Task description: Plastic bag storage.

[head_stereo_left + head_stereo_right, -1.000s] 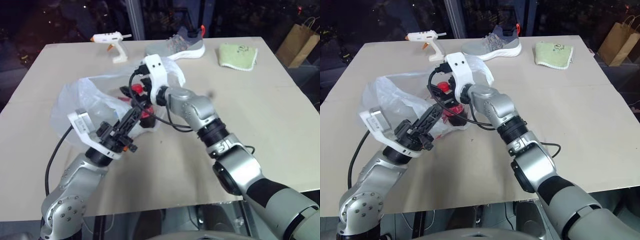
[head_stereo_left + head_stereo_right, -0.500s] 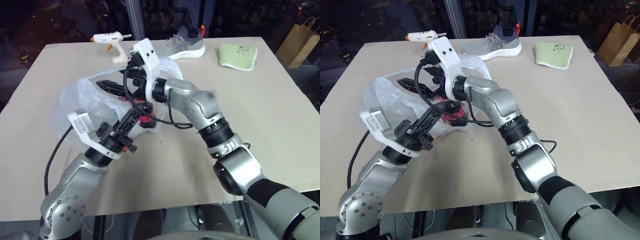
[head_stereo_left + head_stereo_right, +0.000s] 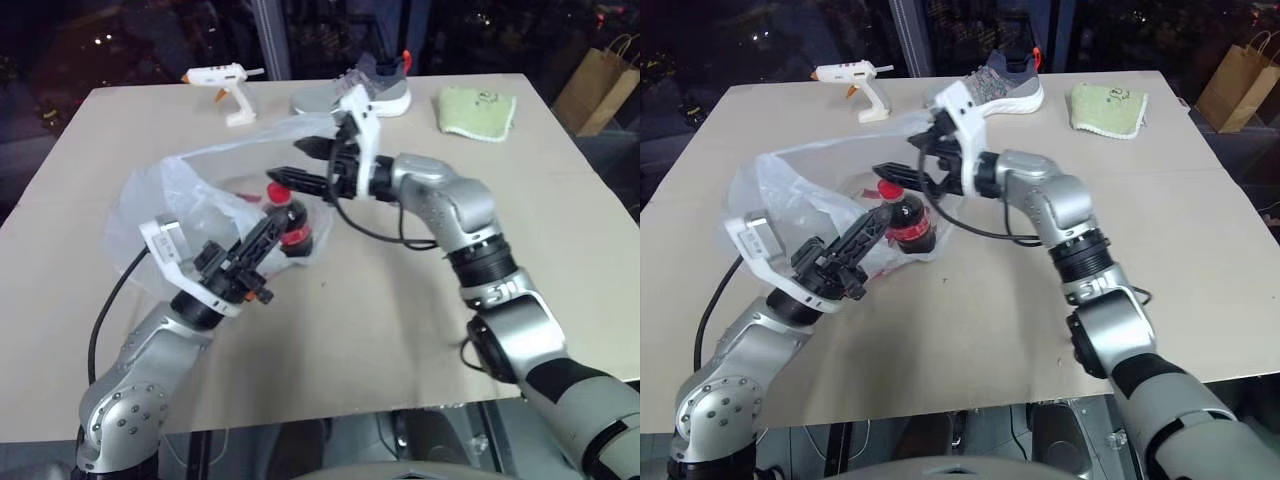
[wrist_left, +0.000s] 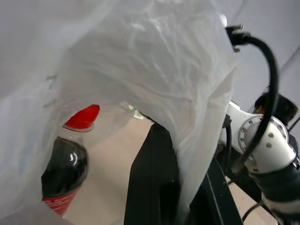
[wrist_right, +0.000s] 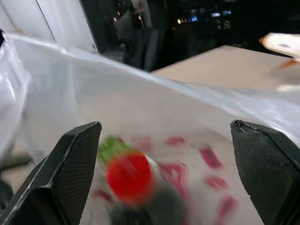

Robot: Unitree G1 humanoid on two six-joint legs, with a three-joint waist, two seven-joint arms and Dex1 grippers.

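The plastic bag (image 3: 170,195), thin and translucent white, lies crumpled on the left half of the table (image 3: 400,320). Its upper edge is pulled up and taut. My left gripper (image 3: 262,232) is shut on the bag's near edge, and in the left wrist view the film (image 4: 140,70) drapes over the black finger (image 4: 154,178). A dark cola bottle (image 3: 292,222) with a red cap stands inside the bag. My right gripper (image 3: 285,161) hovers open at the bag's mouth just above the bottle, pointing left. The red cap (image 5: 129,176) shows between its wide-spread fingers (image 5: 70,164).
A white glue gun (image 3: 225,85), a grey sneaker (image 3: 365,92) and a green cloth (image 3: 477,110) lie along the table's far edge. A brown paper bag (image 3: 598,85) stands on the floor beyond the table's right corner.
My right gripper rose from low beside the bottle and drew back to the right, staying open. The bag's upper edge stretched out. The left gripper kept its place and its grip.
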